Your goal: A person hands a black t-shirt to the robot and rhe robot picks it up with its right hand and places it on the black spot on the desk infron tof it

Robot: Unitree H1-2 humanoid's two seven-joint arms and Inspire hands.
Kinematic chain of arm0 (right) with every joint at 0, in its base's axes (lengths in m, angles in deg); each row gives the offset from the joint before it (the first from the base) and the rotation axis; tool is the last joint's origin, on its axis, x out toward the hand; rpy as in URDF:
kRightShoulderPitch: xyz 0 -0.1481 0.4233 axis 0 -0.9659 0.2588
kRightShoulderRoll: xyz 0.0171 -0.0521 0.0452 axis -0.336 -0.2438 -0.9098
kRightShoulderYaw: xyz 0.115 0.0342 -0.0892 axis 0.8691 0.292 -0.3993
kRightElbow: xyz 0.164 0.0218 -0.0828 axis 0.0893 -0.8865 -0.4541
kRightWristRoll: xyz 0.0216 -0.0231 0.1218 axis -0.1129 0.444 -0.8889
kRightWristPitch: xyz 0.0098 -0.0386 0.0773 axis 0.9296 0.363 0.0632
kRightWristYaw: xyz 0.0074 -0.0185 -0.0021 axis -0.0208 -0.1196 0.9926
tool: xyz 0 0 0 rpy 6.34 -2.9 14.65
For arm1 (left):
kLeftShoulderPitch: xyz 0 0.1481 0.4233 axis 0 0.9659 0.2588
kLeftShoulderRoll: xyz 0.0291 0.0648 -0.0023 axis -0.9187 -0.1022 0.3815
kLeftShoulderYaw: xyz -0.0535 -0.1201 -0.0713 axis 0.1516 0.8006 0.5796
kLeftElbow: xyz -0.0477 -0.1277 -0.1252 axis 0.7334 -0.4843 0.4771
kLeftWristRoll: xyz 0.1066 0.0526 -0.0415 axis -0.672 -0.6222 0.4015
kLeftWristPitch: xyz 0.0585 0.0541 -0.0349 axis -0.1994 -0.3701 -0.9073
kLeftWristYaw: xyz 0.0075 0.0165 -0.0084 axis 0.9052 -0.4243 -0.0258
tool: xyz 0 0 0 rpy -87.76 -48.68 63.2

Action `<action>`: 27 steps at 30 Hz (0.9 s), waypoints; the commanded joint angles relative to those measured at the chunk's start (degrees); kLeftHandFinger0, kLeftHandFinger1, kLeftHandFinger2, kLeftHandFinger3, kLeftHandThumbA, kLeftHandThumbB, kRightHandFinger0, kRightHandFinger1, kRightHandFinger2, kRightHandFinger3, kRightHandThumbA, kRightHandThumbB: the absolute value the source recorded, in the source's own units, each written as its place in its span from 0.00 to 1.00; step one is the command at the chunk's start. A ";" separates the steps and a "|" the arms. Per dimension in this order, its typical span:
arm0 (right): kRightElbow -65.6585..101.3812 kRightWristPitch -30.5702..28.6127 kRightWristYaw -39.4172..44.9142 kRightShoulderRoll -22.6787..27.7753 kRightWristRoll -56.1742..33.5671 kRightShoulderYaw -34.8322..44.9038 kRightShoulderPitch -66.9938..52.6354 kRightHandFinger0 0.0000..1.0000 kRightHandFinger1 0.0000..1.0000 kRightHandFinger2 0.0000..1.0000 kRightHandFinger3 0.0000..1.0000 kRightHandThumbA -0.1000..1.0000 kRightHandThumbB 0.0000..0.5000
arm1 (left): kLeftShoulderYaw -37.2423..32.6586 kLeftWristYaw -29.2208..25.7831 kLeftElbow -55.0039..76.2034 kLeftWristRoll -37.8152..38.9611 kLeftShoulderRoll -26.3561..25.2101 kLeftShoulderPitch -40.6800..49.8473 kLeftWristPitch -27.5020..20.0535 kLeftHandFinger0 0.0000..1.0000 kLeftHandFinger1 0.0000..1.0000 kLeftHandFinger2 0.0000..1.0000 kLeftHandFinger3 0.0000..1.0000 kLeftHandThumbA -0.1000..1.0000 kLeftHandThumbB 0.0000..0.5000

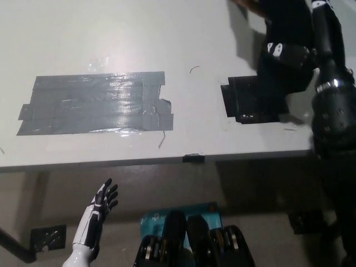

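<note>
The black t-shirt (285, 22) hangs down from the picture's top right, over the far side of the white desk (111, 33). Its lower part reaches the black spot (240, 100), a dark square on the desk's right. My black right arm rises from the bottom right, and my right hand (286, 55) lies against the shirt's lower half. Black on black hides whether it grips the cloth. A sliver of a person's hand (240, 3) shows at the top edge beside the shirt. My white left hand (101, 207) rests open below the desk's front edge at the lower left.
A large patch of grey tape (94, 103) covers the desk's left half. A small dark clip (193, 158) sits on the front edge. Below the desk lie a teal object (167, 218) and a dark floor plate (47, 238).
</note>
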 commanded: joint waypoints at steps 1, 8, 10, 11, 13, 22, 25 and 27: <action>-5.93 -0.11 -3.93 0.73 2.14 -0.88 6.60 1.00 1.00 1.00 1.00 1.00 0.73 | -0.59 0.69 3.14 -0.78 -0.69 -0.25 -0.24 1.00 1.00 1.00 1.00 1.00 0.99; -22.45 -2.53 -5.40 0.46 0.91 -2.90 12.84 1.00 1.00 1.00 1.00 0.77 0.73 | -0.50 0.54 2.79 -0.56 -0.43 -0.85 -0.90 1.00 1.00 1.00 1.00 1.00 0.98; -28.20 -3.15 -10.58 -0.38 1.13 -2.46 14.15 0.53 0.58 0.73 0.74 0.15 0.59 | -0.52 0.85 3.34 -0.38 -0.64 -0.63 -0.53 1.00 1.00 1.00 1.00 1.00 0.98; -30.32 -5.32 -13.80 -0.47 1.26 -2.36 14.01 0.10 0.28 0.48 0.47 0.01 0.53 | -0.50 1.00 3.53 -0.13 -0.61 -0.57 -0.72 1.00 1.00 1.00 1.00 1.00 0.96; -32.55 -7.74 -15.68 -0.46 -0.26 -1.53 13.82 0.00 0.25 0.66 0.54 0.00 0.48 | -0.55 0.80 3.59 -0.61 -0.79 -1.03 -0.34 1.00 1.00 1.00 1.00 1.00 0.98; -28.20 -10.70 -14.88 1.61 -1.96 -1.51 11.78 0.06 0.59 0.96 0.94 0.00 0.32 | -0.88 0.94 3.69 -0.84 -1.08 -1.24 -0.14 1.00 1.00 1.00 1.00 1.00 0.98; -24.33 -11.21 -14.76 2.64 -1.17 -2.09 11.57 0.13 0.61 1.00 0.97 0.00 0.28 | -0.82 0.80 3.13 -0.93 -1.12 -1.61 -0.59 1.00 1.00 1.00 1.00 1.00 0.97; -19.25 -10.57 -14.32 2.98 -1.19 -1.72 11.07 0.00 0.50 0.90 0.96 0.00 0.26 | -0.86 0.82 2.74 -1.05 -1.22 -1.77 -0.79 1.00 1.00 1.00 1.00 1.00 0.97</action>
